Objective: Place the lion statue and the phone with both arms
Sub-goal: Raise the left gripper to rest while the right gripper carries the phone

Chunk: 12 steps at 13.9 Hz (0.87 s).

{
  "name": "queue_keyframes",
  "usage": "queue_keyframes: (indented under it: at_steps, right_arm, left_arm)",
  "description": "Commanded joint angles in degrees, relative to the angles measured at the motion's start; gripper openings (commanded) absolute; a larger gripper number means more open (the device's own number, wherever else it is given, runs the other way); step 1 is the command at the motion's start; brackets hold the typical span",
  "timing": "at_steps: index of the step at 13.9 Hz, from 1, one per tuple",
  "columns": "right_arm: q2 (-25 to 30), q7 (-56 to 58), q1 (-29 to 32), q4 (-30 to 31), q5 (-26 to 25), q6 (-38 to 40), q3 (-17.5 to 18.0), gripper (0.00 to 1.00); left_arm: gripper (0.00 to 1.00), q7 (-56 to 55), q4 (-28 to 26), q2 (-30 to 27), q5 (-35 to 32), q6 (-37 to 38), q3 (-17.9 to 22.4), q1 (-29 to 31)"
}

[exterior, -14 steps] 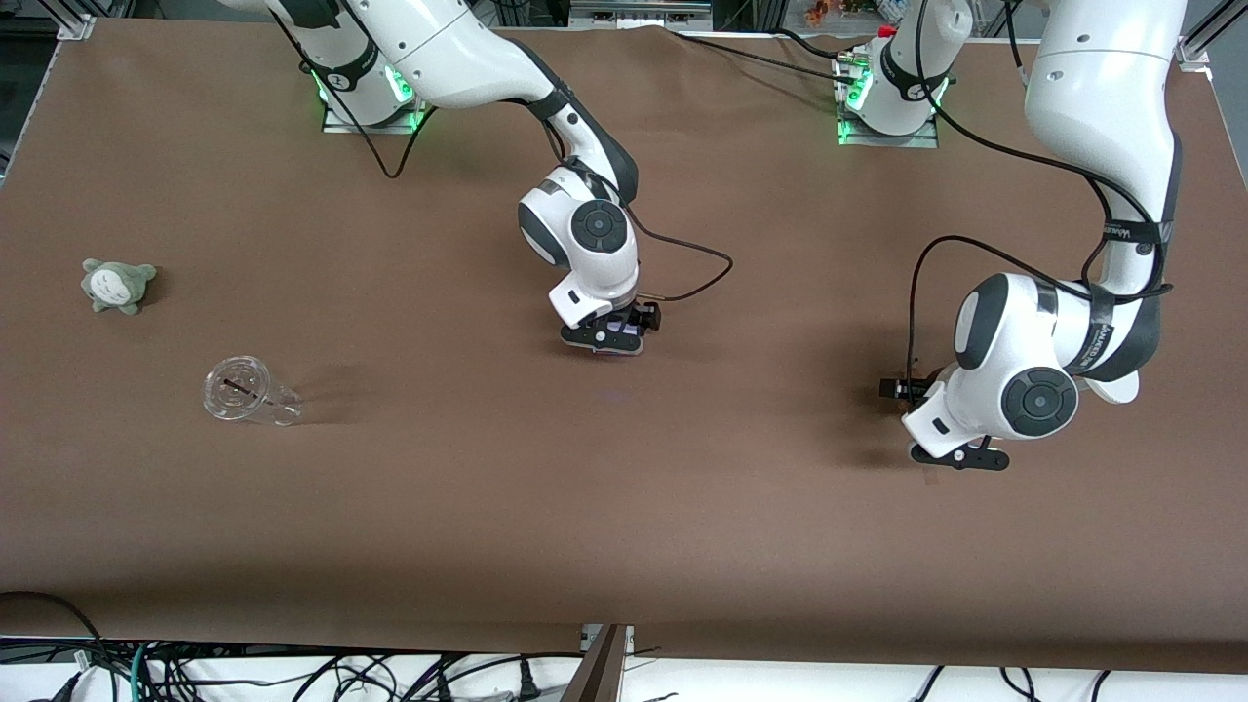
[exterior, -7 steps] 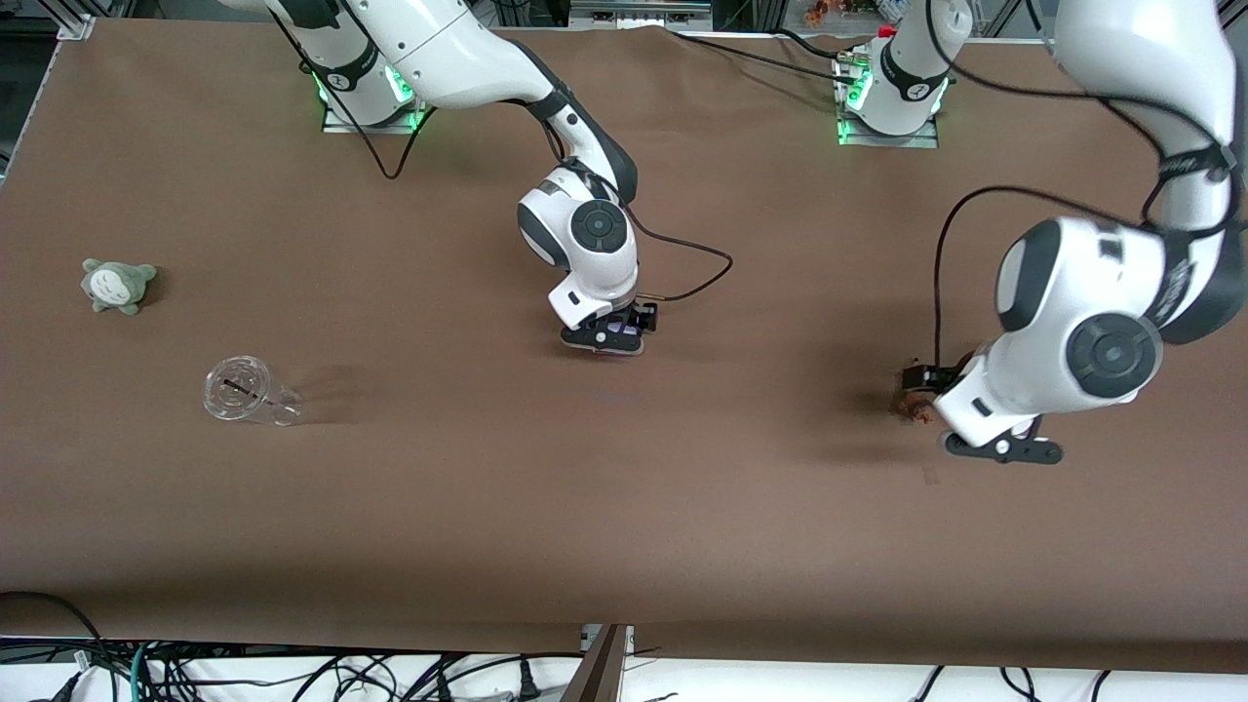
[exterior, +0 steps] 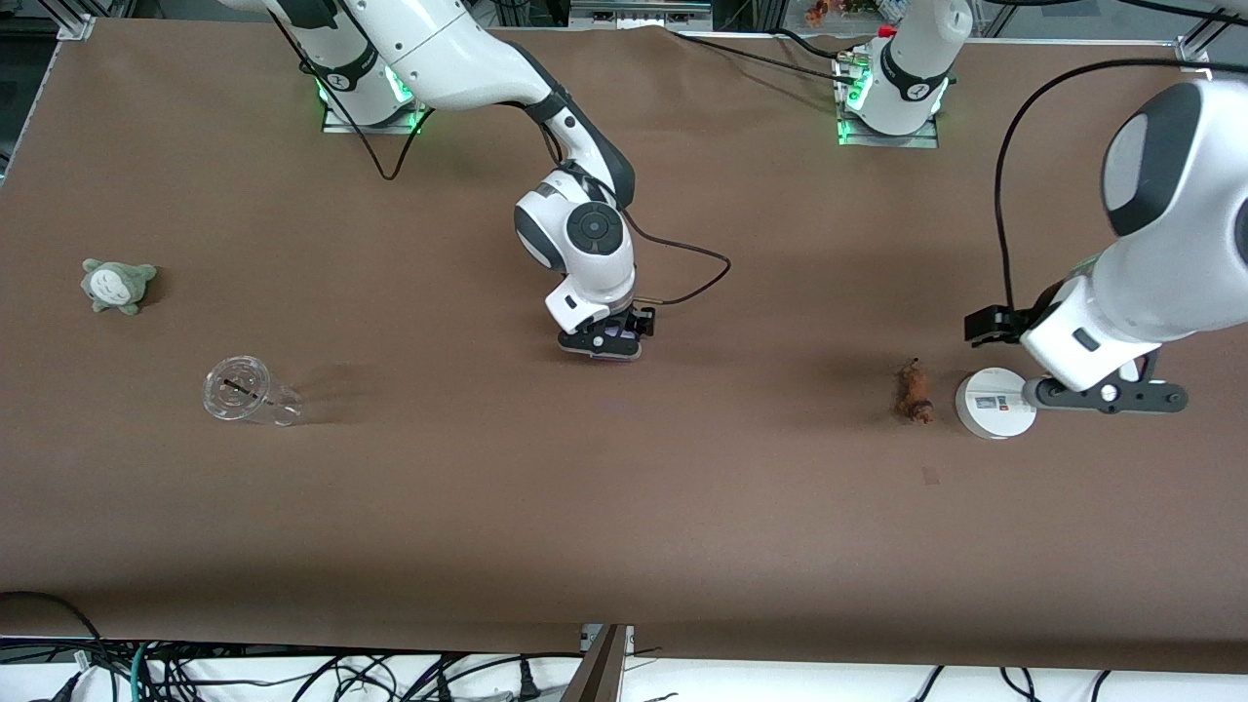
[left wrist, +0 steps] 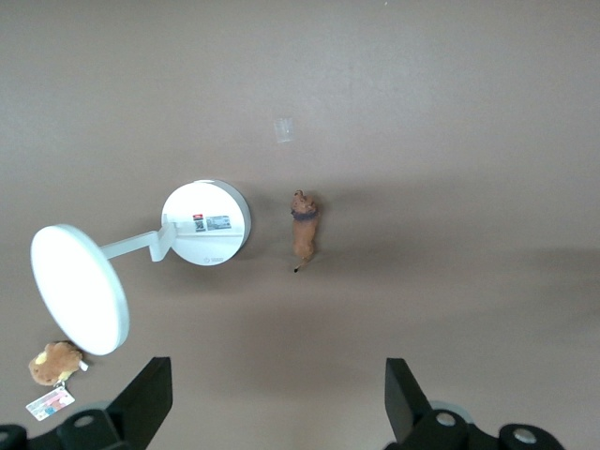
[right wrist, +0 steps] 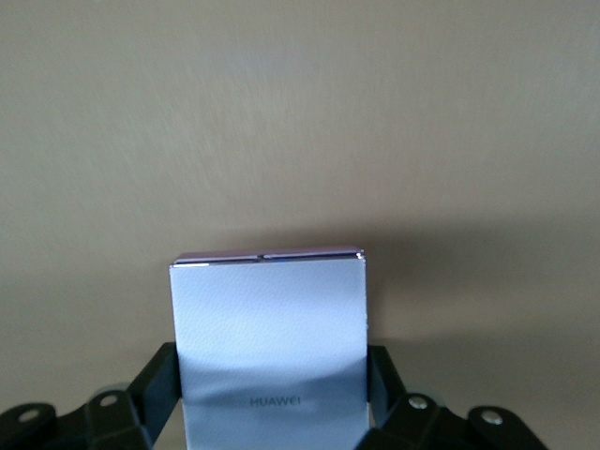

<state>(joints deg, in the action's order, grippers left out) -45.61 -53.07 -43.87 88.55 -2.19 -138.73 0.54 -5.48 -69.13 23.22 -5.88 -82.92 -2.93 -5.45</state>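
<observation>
Right gripper (exterior: 602,348) — fingers closed on the two side edges of the phone (right wrist: 269,342), which stands on edge between them, its long faces flat to the wrist camera and its folded upper edge clear of the pads. In the front view only a sliver of lavender shows under the gripper (exterior: 612,340), low over the middle of the table (exterior: 624,507). The phone's free edge points down and away from the fingers, so, as a judgement, the coming move turns on lowering along that axis until the edge meets the cloth.

Left gripper (exterior: 1107,395) — fingers spread wide and holding nothing, raised over the white stand (exterior: 993,404). The lion (exterior: 915,390) lies on the table just beside the stand's round base, toward the right arm's end, apart from both fingers; its long axis runs toward and away from the front camera. In the left wrist view the lion (left wrist: 303,228) sits between the two finger lines but well out from them. A brown plush (left wrist: 54,364) lies near one fingertip.
</observation>
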Motion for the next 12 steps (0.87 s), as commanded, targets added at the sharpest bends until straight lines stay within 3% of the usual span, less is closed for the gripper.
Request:
queue_keyframes:
  at_steps: [1,4,6,10,12]
  right_arm:
    - [1.48,3.92,2.47,-1.54,-0.71,1.00,-0.36,0.65]
    - [4.11,13.47,9.39,-1.63,-0.19,5.47,-0.45,0.65]
    - [5.52,17.45,13.27,-1.63,-0.18,7.76,-0.37,0.65]
    - [6.49,26.77,20.92,-1.72,-0.10,10.93,-0.45,0.65]
    - [6.49,30.11,23.38,-1.63,-0.01,12.51,-0.45,0.65]
  left_arm:
    - [1.00,0.65,2.42,1.13,-0.27,1.62,-0.06,0.53]
    - [1.00,0.73,3.47,0.95,0.17,1.53,0.29,1.58]
    - [1.00,-0.23,1.29,-1.76,4.63,0.31,0.73,2.03]
    - [1.00,0.03,-14.85,-15.45,5.27,-12.85,1.08,3.70]
    - [1.00,-0.23,-21.54,-21.87,5.18,-16.04,1.17,4.14]
